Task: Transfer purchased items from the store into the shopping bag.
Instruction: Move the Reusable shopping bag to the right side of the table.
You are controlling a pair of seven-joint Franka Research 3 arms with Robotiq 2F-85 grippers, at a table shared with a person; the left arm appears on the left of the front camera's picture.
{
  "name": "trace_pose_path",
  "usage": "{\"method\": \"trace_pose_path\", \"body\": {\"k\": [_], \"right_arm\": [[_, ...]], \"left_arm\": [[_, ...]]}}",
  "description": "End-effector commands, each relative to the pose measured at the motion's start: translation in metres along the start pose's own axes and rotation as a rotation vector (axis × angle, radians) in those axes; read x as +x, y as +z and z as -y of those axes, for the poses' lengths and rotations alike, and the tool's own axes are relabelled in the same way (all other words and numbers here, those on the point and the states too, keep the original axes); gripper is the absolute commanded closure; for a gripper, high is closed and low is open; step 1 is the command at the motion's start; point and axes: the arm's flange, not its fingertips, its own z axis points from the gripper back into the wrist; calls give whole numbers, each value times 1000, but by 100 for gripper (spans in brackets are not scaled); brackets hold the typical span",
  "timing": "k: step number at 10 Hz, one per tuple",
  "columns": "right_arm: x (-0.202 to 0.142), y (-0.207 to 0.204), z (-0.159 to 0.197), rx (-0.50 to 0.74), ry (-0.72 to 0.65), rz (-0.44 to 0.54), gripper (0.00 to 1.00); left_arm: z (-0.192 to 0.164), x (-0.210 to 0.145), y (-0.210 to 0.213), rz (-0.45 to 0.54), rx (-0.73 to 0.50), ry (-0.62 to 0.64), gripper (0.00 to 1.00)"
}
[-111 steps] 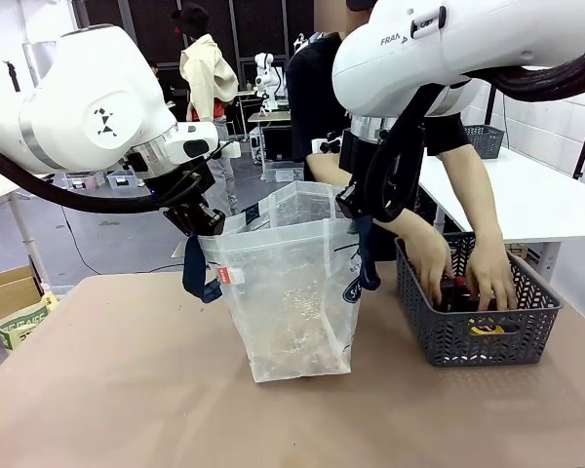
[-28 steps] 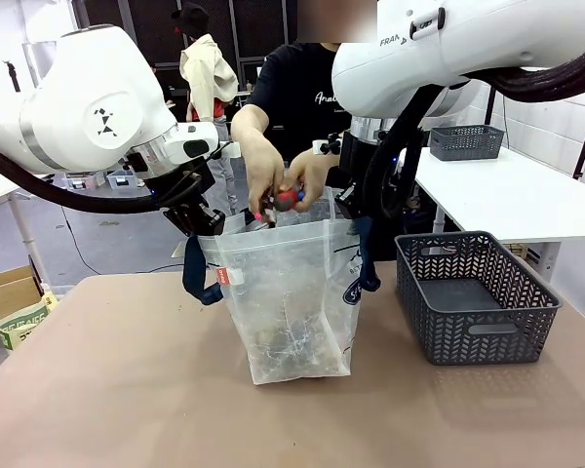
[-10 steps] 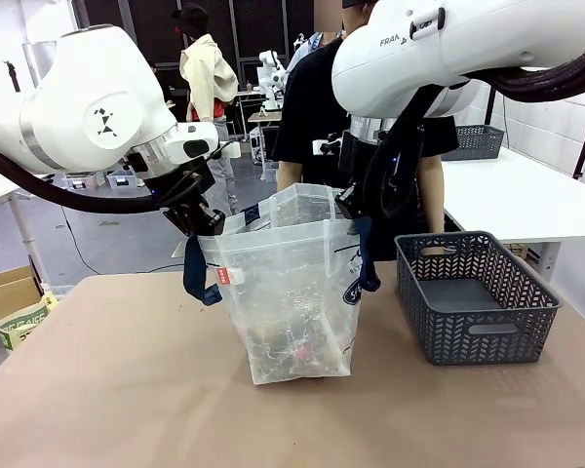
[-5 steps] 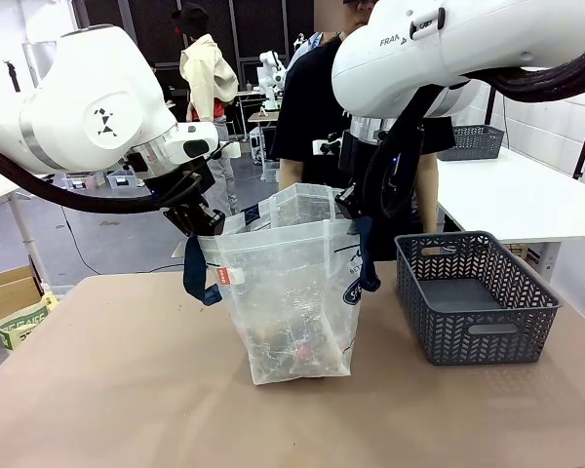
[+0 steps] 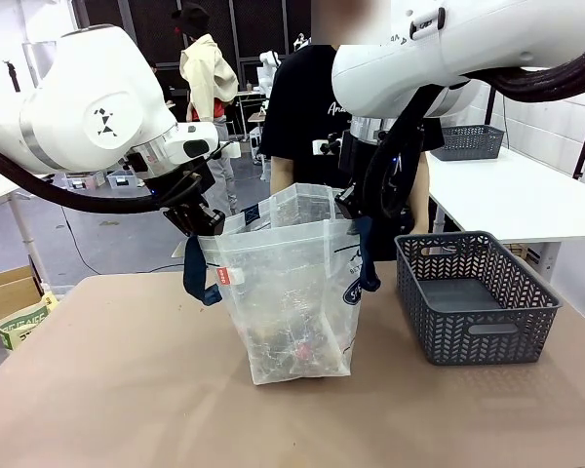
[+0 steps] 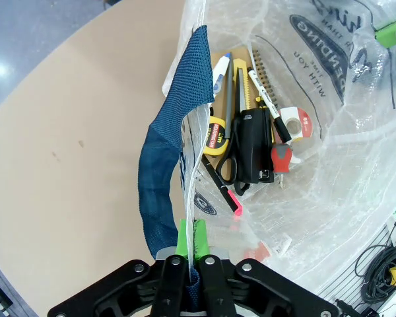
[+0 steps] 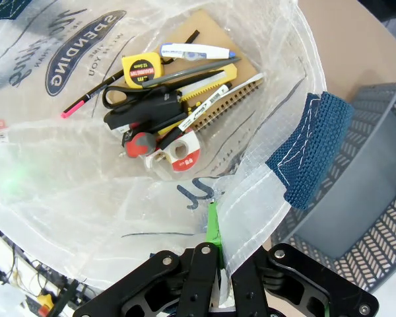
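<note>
The translucent shopping bag (image 5: 291, 292) stands upright mid-table, its mouth held wide between both arms. My left gripper (image 5: 201, 222) is shut on the bag's left rim beside the navy strap (image 6: 168, 165); its green pads (image 6: 190, 239) pinch the plastic. My right gripper (image 5: 355, 207) is shut on the right rim (image 7: 218, 228) next to the other strap (image 7: 313, 148). The purchased items lie on the bag's bottom: scissors (image 6: 232, 165), yellow tape measure (image 7: 143, 68), white-and-blue marker (image 7: 195, 51), red-and-black object (image 7: 137, 143), tape roll (image 6: 292, 121), notebook (image 7: 221, 92).
A dark grey mesh basket (image 5: 474, 295) sits right of the bag on the brown table (image 5: 127, 390). A person in a black shirt (image 5: 302, 107) stands at the far side behind the bag. A white table (image 5: 512, 190) lies far right.
The person behind the bag has shifted slightly to the left. Both grippers and the bag have not moved.
</note>
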Motion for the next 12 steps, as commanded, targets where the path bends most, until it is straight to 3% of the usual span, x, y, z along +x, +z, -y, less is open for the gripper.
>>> {"method": "trace_pose_path", "body": {"k": [1, 12], "right_arm": [[0, 2, 0, -3, -1, 5, 100], [0, 2, 0, -3, -1, 5, 100]], "left_arm": [[0, 0, 1, 2, 1, 10, 100], [0, 0, 1, 2, 1, 10, 100]]}}
